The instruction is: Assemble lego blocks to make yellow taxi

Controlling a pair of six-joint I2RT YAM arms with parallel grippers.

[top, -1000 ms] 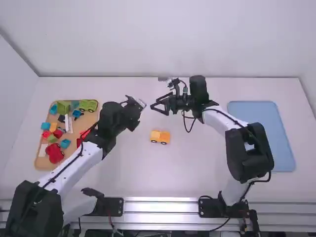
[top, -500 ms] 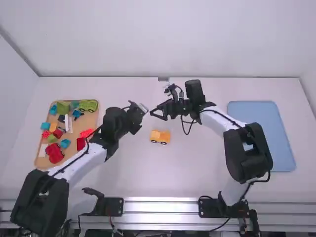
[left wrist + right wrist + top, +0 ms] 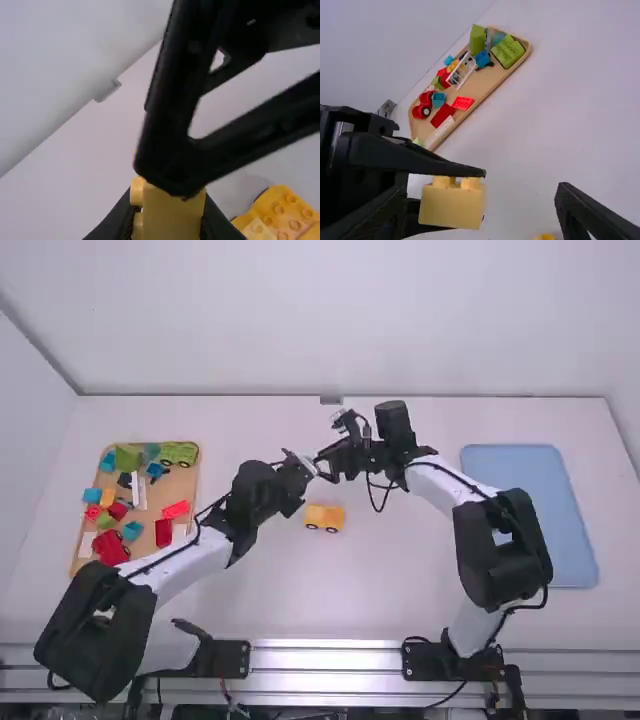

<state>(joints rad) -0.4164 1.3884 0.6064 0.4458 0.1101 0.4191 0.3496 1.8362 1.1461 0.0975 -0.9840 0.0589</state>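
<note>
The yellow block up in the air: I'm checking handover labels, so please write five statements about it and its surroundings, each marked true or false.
1. The left gripper holds the yellow block. True.
2. The right gripper is clamped on that block too. False: its fingers are spread apart.
3. The yellow wheeled base stands on the table. True.
4. The green wheeled piece lies on the blue tray. False: it is on the wooden tray.
5. The yellow block has studs. True.
</note>
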